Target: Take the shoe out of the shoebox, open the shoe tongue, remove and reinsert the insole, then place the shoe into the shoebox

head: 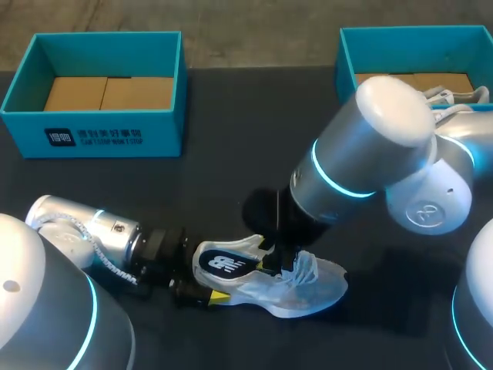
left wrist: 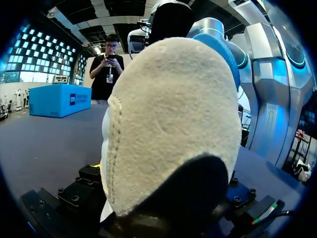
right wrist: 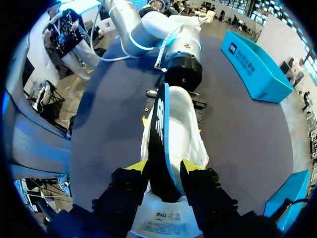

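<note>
Cream shoe heel point(left wrist: 173, 124) — right up close — dark table point(left wrist: 44, 144) behind.

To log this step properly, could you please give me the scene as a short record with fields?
Shoe: white shoe on the dark table, outside both boxes
Insole: black insole, partly out of the shoe
Left hand: left hand at the heel, shut on the shoe
Right hand: right hand part open around the insole, one yellow tip on each side
Boxes: left teal box holds no shoe; right teal box is partly hidden by the right arm
Stage: insole step under way; shoe not yet back in a box
</note>
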Controlling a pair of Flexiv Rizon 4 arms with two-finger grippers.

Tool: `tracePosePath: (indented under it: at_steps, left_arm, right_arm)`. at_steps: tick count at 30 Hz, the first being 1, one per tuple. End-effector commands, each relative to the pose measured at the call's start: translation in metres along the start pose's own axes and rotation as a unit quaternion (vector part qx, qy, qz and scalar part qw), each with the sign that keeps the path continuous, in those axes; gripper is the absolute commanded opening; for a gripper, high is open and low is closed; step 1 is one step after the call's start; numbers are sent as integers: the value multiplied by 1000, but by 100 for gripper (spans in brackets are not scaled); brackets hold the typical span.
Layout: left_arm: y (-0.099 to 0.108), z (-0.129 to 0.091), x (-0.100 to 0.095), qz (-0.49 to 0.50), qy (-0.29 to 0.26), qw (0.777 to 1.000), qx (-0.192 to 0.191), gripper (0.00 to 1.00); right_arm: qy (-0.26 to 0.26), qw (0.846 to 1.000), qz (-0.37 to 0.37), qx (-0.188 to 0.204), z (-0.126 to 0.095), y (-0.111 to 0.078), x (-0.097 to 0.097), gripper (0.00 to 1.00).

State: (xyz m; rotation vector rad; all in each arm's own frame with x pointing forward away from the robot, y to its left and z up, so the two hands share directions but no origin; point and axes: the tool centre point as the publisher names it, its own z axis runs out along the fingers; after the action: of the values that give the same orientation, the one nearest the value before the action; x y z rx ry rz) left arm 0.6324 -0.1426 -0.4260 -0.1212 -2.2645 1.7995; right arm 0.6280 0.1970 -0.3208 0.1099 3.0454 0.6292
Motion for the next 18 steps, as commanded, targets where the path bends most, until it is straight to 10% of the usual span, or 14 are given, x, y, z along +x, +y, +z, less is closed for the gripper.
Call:
tracePosePath:
  at_steps: [1, 18]
  left_arm:
    - [3, -2, -1, 0, -1, 1000, -1, 0]
    - [3, -2, -1, 0, -1, 1000, -1, 0]
  right_arm:
    - [12, 1000, -4, 0, -12, 2, -1, 39]
    - [61, 998, -22, -12, -7, 29, -3, 35]
